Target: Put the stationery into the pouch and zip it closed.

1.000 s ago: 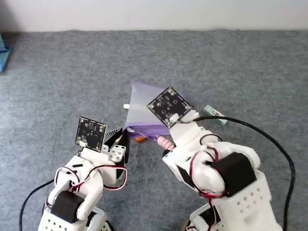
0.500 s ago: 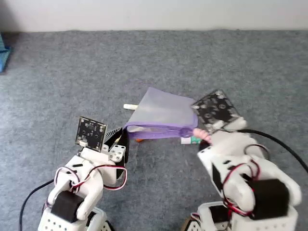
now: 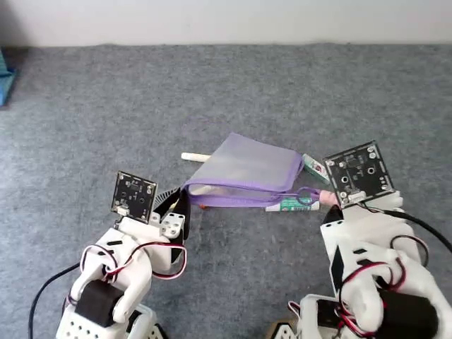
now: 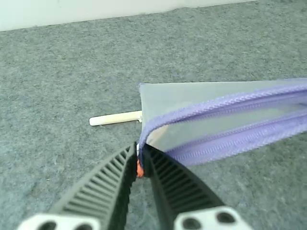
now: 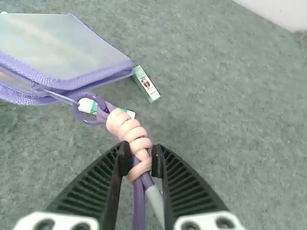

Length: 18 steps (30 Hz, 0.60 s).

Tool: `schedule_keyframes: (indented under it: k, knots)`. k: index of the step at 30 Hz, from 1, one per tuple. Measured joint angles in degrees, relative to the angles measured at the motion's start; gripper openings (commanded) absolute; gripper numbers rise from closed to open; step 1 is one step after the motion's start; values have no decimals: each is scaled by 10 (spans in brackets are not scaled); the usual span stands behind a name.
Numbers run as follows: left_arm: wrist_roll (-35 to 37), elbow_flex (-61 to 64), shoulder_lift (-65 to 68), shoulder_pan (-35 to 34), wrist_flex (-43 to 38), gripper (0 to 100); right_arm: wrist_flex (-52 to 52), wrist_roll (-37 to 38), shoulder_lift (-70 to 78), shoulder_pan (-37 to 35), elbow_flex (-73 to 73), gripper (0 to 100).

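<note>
A grey carpet (image 3: 282, 92) covers the table. A purple pouch (image 3: 247, 169) has its near side held up off it, stretched between the two arms. The left gripper (image 4: 139, 153) is at the pouch's left end, its jaws nearly together and pinching that corner. The right gripper (image 5: 136, 155) is at the other end, its jaws squeezed onto a pink cord (image 5: 127, 129) tied to the zip ring. A white stick (image 4: 115, 118) lies on the carpet, one end meeting the pouch's left edge. A small green box (image 5: 146, 84) lies just beside the pouch's right corner, outside it.
</note>
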Motion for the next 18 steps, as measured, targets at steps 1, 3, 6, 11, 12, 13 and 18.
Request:
schedule_keyframes:
  k: [1,3,6,11,12,13,18]
  knots:
    - [0,0,0,1,0,16,0,0,0,1,0,7]
    - [0,0,0,1,0,38,0,0,0,1,0,7]
    - [0,0,0,1,0,128,0,0,0,1,0,7]
    - [-27,0,2,-1,-19,192,1,0,-10,13,0,7]
    - [-31,0,4,1,-24,192,1,0,-11,15,0,7]
    - [-35,0,4,6,-28,192,1,0,-11,16,0,7]
    - [-44,41,4,38,-72,192,2,0,-10,18,0,7]
